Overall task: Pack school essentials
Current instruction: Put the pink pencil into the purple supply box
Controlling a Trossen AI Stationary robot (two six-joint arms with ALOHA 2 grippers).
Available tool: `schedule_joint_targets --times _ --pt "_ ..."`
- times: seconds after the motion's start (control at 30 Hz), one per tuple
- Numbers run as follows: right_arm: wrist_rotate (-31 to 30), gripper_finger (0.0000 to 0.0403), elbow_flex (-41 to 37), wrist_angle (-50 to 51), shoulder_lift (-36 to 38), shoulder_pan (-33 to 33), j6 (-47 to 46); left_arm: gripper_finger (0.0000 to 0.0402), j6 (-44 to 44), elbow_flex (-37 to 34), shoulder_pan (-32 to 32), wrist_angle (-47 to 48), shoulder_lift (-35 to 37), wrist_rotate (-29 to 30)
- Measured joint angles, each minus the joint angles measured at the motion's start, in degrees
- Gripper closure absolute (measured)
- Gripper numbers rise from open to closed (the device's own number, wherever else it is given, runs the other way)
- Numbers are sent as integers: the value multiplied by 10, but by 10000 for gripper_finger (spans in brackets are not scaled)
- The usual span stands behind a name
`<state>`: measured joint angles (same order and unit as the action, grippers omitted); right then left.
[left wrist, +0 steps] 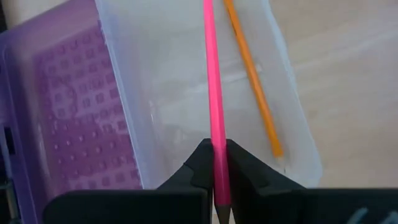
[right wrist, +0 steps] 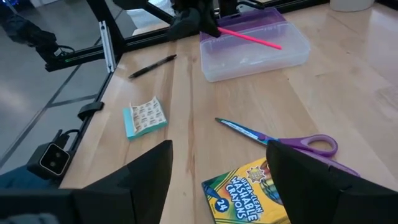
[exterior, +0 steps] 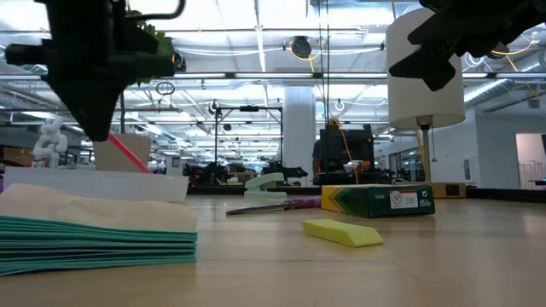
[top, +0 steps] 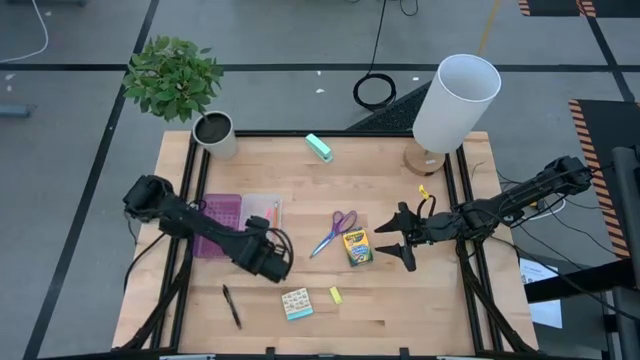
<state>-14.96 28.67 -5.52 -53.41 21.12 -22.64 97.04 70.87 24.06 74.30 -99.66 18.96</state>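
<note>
I see left end effector (left wrist: pixel 214 171) clamped on slim pink pencil (left wrist: pixel 212 93) over clear plastic case (left wrist: pixel 174 81) | orange pencil (left wrist: pixel 252 74) inside | right end effector (top: pixel 400 241) spread open beside glossy crayon box (top: pixel 356 247) on wood table (top: pixel 400 300)

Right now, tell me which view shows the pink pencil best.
The left wrist view: the pink pencil runs full length from the left gripper, over the case. The right wrist view shows it small, the low view a short stretch, the high view hardly at all.
</note>
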Motion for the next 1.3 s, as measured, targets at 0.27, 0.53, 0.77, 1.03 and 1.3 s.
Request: schedule_joint_targets --times 0.27,0.53,0.77,1.03,1.3 --pt "1 152 0 0 0 0 9 376 -42 0 -38 -14 0 -3" --pt "2 152 0 0 0 0 9 376 -56 0 -48 -16 0 -8" --pt "2 152 0 0 0 0 9 376 -94 0 -74 -17 0 -9" --pt "2 152 0 -1 0 0 14 373 -117 0 -80 -57 0 -8" --pt "2 152 0 -2 0 0 33 309 -134 0 -80 -83 0 -6"
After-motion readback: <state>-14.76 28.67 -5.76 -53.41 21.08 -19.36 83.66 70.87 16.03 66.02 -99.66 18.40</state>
